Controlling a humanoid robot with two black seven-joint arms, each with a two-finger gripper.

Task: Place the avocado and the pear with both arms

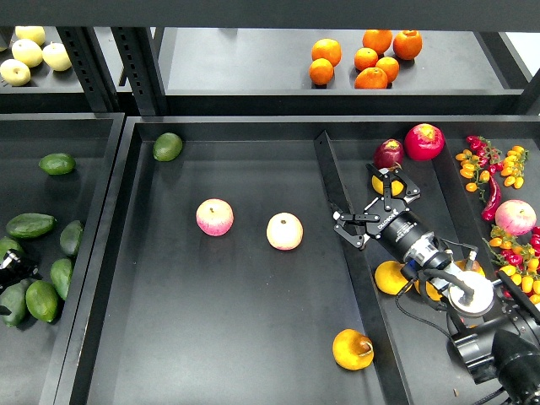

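Right gripper (369, 205) open, empty, over the tray (253, 337) divider. Left gripper (7, 268) state indeterminate. Avocado (167, 146) at tray's far-left corner; pear (353, 349) near front edge.

The right arm (439, 266) was black, built of cylindrical segments with a silvery-white ring and thin dark cables looping beside it. Its gripper (371, 202) had two skeletal black fingers (350, 229) with small white lettering on the wrist body.

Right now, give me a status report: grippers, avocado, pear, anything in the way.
Right gripper open, empty, over the divider. Left gripper barely visible, state unclear. Avocado in tray's far-left corner; pear near front. Two apples between them.
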